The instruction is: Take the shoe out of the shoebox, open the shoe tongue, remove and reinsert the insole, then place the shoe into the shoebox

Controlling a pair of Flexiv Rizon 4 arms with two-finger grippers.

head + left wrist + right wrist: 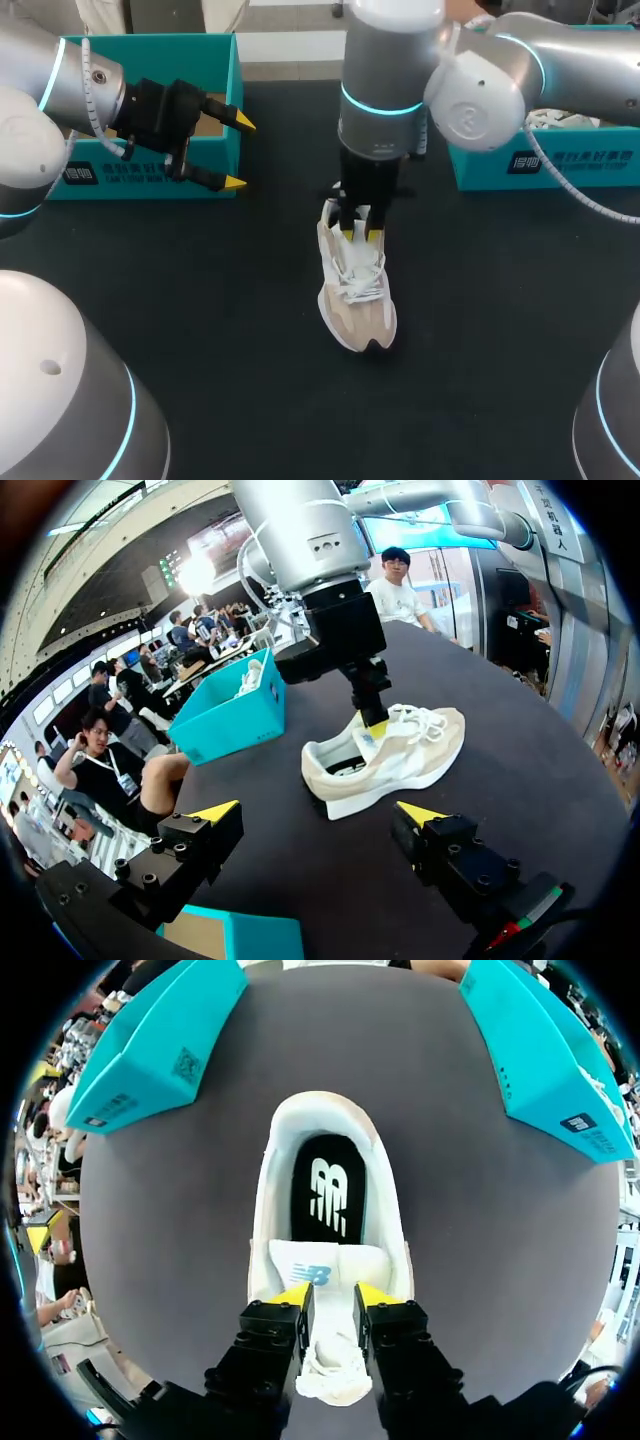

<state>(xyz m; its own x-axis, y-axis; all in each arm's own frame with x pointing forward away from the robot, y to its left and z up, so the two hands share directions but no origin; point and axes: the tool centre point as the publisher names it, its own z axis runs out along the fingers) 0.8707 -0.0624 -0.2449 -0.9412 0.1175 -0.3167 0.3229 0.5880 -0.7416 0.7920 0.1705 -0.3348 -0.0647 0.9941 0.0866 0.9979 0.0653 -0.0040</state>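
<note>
The shoe (358,300) sits directly under my right gripper (332,1298), which is pinched on the tongue (325,1272) from both sides. My left gripper (240,154) hangs spread and empty, with the shoe well ahead of it. The tongue looks soft and floppy, so I'd hold its upper edge and pull gently, since the light shoe may lift too.

The dark table (500,350) carries a second teal box (545,165) at its far right corner, with something white (565,120) lying inside it.
</note>
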